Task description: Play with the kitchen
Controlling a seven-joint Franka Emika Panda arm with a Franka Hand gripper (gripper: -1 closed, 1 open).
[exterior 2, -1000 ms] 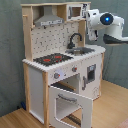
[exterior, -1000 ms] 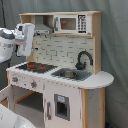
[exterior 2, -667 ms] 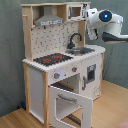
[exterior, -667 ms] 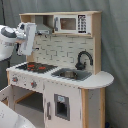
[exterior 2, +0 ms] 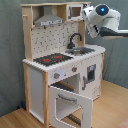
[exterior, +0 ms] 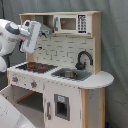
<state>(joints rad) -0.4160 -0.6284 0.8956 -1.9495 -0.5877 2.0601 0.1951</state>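
The kitchen (exterior: 75,92) (exterior 2: 37,85) is pale wood with white panels. It has a black faucet (exterior: 83,59) (exterior 2: 75,39) over a grey sink (exterior: 72,75) (exterior 2: 81,50). A red-ringed stovetop (exterior: 36,66) (exterior 2: 52,59) lies beneath the hood (exterior: 46,28) (exterior 2: 47,20). Its oven door (exterior 2: 70,102) hangs open toward the front. My gripper (exterior: 30,37) hovers high in front of the kitchen, level with the hood, touching nothing. In the second exterior view the white arm (exterior 2: 102,20) sits above the sink end.
A toy microwave (exterior: 70,23) sits on the upper shelf. Two knobs (exterior 2: 56,76) line the front panel above the oven. A cabinet door with a dark panel (exterior: 61,106) is closed under the sink. Grey curtain behind, wooden floor (exterior 2: 112,107) below.
The arm has drifted slightly toward the kitchen, to the right in the first exterior view. The kitchen itself is unchanged.
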